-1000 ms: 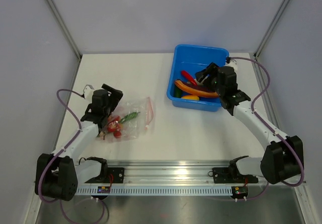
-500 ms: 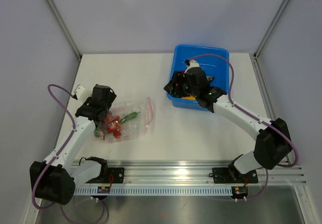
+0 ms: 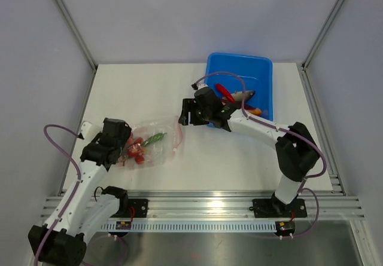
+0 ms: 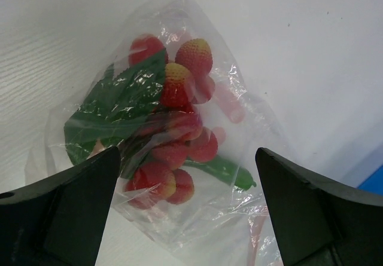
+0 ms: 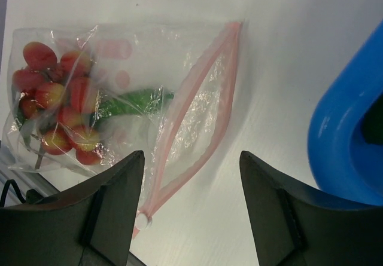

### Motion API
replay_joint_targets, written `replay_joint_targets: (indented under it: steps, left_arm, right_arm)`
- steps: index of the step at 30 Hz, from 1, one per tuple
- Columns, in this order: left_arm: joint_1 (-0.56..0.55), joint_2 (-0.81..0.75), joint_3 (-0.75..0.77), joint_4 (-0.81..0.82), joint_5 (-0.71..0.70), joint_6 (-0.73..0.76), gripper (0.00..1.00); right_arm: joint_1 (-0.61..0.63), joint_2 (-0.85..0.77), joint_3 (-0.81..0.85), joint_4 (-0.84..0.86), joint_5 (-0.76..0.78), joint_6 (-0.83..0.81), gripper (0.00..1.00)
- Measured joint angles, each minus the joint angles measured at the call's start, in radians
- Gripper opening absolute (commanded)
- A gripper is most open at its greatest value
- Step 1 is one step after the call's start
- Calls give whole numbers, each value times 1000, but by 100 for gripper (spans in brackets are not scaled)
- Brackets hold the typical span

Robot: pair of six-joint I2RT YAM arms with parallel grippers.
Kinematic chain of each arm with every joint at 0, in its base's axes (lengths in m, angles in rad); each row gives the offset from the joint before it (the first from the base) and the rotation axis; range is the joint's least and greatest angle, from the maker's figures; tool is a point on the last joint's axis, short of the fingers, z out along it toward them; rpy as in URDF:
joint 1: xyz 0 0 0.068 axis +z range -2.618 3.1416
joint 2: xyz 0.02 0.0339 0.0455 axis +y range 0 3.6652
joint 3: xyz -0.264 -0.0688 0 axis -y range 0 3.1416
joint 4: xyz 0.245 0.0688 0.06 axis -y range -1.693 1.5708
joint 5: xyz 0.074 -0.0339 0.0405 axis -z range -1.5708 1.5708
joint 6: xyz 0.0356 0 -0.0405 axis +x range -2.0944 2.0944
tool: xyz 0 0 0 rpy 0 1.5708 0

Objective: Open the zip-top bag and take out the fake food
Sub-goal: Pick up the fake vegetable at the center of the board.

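From above, a white table (image 3: 149, 92) sits between pale grey walls (image 3: 179, 15), with a metal rail (image 3: 203, 209) along its near edge. The bag (image 3: 157, 143) lies flat left of centre with food (image 3: 139, 148) inside. A blue tub (image 3: 239, 57) at the far right holds more.

Left wrist: the left gripper (image 4: 187, 164) gapes fully over the bag's berry end, holding nothing.

Right wrist: the right gripper (image 5: 190, 164) has its jaws apart and empty above the pink zipper (image 5: 197, 110).

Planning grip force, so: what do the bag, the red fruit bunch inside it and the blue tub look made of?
Zip-top bag: thin clear plastic film, glossy, going by its crinkles and glare. Red fruit bunch: probably moulded plastic, with pebbled skin. Blue tub: likely rigid plastic, smooth with a soft sheen.
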Motion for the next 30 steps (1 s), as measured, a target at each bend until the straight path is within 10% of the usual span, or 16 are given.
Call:
replay_joint_targets:
  steps: [14, 30]
  left_arm:
    - [0, -73, -133, 27, 68, -45, 97]
    - [0, -55, -204, 138, 60, -113, 59]
  right_arm:
    - [56, 128, 14, 68, -45, 2, 70]
    - [58, 179, 24, 202, -89, 16, 2]
